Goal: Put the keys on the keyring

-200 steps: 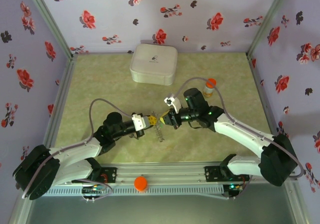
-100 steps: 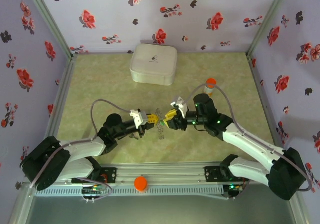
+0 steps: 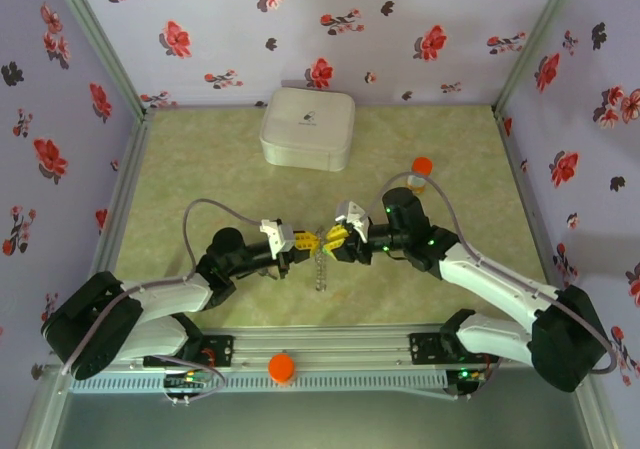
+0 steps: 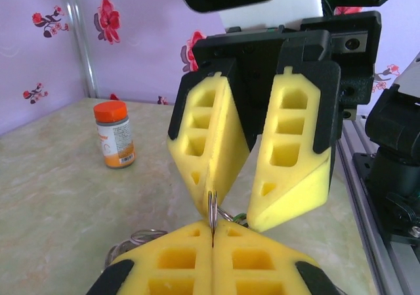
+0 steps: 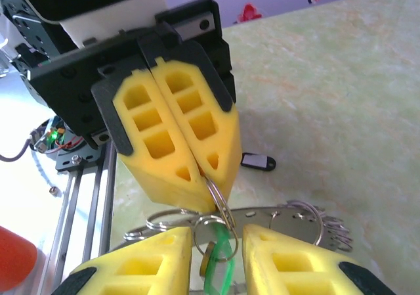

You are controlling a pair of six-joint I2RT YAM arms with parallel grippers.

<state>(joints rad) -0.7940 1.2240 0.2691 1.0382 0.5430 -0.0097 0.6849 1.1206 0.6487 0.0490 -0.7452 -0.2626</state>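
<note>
Item, task part-done.
- My left claw point(image 4: 212, 229): clenched on a thin wire loop point(image 4: 212, 206).
- My right claw point(image 5: 216, 242): fingers parted, straddling the green tab point(image 5: 220, 259), which is apparently threaded.
- Keyring point(image 5: 292, 217): just below both claws.
- Outstanding: black key point(image 5: 257, 161), loose on the table point(image 5: 328, 78), seen from the right wrist.
- The left wrist view adds the orange-capped bottle point(image 4: 115, 134).

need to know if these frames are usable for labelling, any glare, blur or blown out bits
Top external: soft even light, no hard shadows, but the keyring too small to resolve. Left wrist: sharp where the left pincer nips the small metal ring, no glare. Right wrist: white washout along the left edge by the rail, orange blob in the bottom corner out of focus, green tab clear.
</note>
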